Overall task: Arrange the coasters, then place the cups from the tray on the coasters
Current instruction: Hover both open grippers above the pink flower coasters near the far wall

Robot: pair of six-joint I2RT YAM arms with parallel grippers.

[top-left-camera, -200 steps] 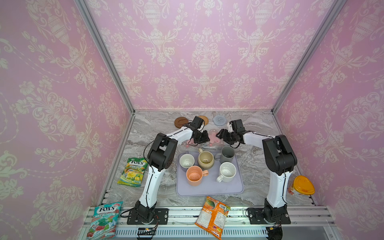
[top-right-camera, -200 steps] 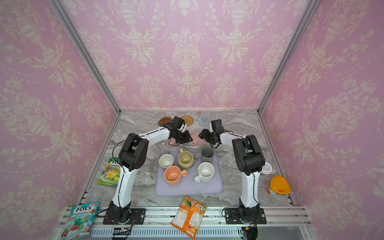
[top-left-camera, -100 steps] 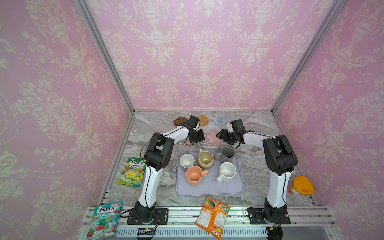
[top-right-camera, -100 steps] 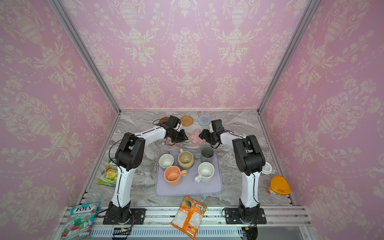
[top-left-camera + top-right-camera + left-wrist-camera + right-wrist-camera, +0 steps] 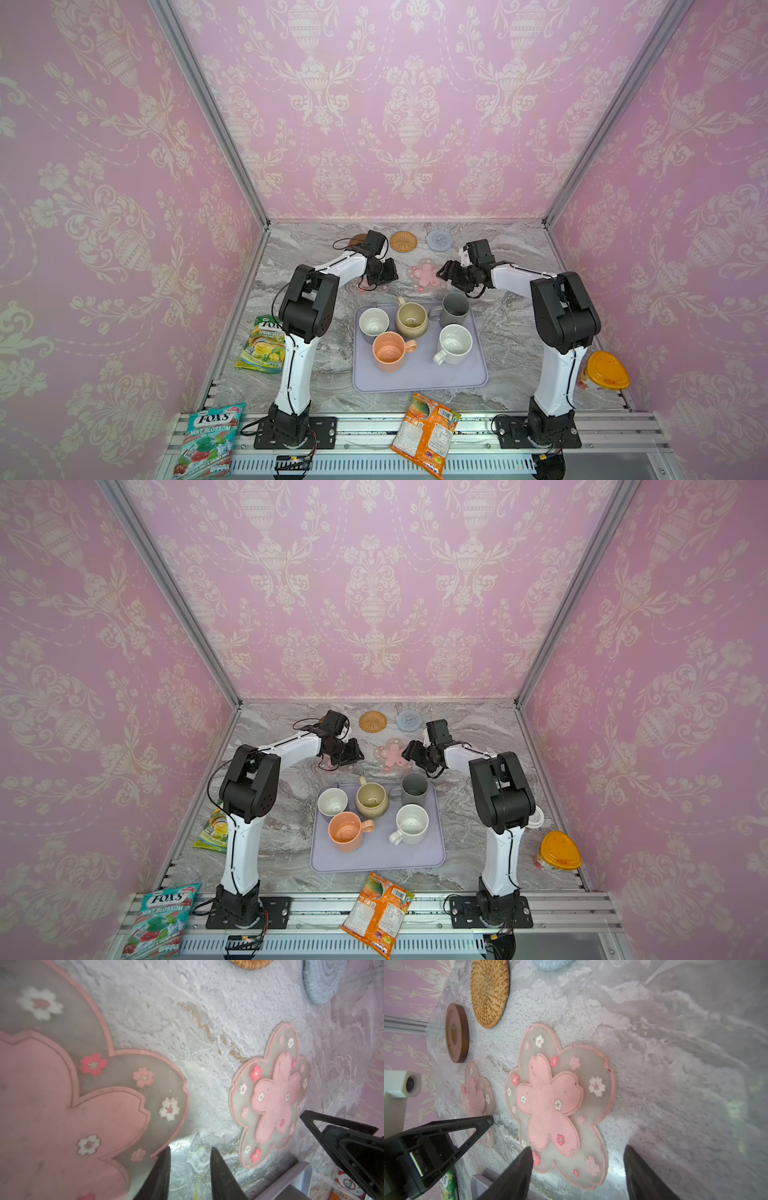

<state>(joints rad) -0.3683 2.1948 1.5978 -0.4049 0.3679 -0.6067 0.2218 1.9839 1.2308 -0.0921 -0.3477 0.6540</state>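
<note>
Coasters first, and I'm right in the middle of that. My left gripper (image 5: 189,1159) hangs low over the desk (image 5: 299,249), jaws narrow with only bare marble between them, holding nothing; one finger is just at the rim of the left flower coaster (image 5: 62,1095). My right gripper (image 5: 578,1153) is spread wide, jaws straddling a petal of the right flower coaster (image 5: 550,1101), not closed on it. Both flower coasters lie flat, near each other, between the tray (image 5: 419,380) and the back row. Back there the wooden coaster (image 5: 456,1032), the rattan coaster (image 5: 403,241) and the blue-grey coaster (image 5: 439,240) line up along the wall. So all five are out on the desk and apart from one another; I'd say the arranging is close to finished, maybe a last nudge. The cups? None placed yet. The lavender cup (image 5: 373,322), beige cup (image 5: 411,319), dark grey cup (image 5: 456,309), white cup (image 5: 455,344) and peach cup (image 5: 390,351) all stand on the tray, packed near each other. That's the whole second half left for me: five lifts, five landings, one cup to each coaster.
</note>
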